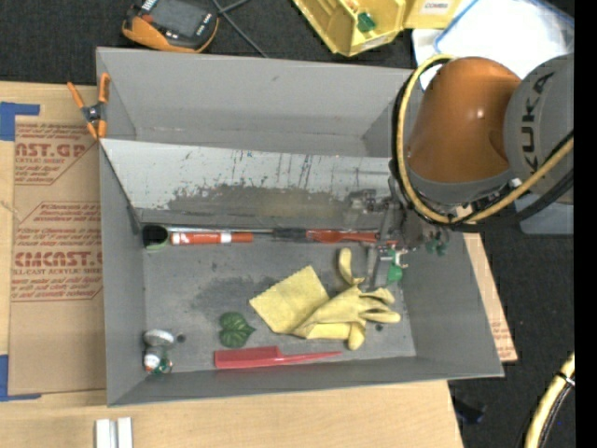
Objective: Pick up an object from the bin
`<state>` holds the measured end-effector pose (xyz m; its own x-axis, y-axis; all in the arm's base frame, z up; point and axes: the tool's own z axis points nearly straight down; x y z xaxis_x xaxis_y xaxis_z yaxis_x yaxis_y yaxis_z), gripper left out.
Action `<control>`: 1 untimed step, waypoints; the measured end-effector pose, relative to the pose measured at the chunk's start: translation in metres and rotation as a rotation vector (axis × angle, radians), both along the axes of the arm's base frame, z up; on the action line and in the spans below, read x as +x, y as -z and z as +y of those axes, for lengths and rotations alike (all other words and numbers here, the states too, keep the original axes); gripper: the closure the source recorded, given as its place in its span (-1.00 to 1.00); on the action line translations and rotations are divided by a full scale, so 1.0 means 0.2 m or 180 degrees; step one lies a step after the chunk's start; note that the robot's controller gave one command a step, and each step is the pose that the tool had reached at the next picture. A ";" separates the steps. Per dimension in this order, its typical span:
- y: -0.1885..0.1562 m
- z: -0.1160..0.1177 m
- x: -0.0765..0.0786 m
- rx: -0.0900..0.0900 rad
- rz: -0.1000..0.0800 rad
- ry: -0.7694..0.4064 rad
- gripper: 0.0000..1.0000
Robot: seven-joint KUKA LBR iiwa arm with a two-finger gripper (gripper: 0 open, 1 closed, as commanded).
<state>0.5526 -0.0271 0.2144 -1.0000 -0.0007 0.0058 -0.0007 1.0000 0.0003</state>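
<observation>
Hovering my gripper [384, 267] above the yellow glove [347, 315], bin's [261, 101] right side.
I cannot tell whether the gripper is wide or narrow.

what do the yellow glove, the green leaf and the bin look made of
Glove: likely rubber, matte yellow, limp with floppy fingers.
Leaf: plastic or fabric, flat green; cannot tell which.
Bin: metal, dull grey, scuffed on its back wall.

The arm [466, 129] reaches in from the right, end effector [384, 267] pointing down.
</observation>
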 end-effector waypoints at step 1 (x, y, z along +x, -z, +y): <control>-0.02 0.00 0.01 -0.0002 -0.0026 0.0000 -1.00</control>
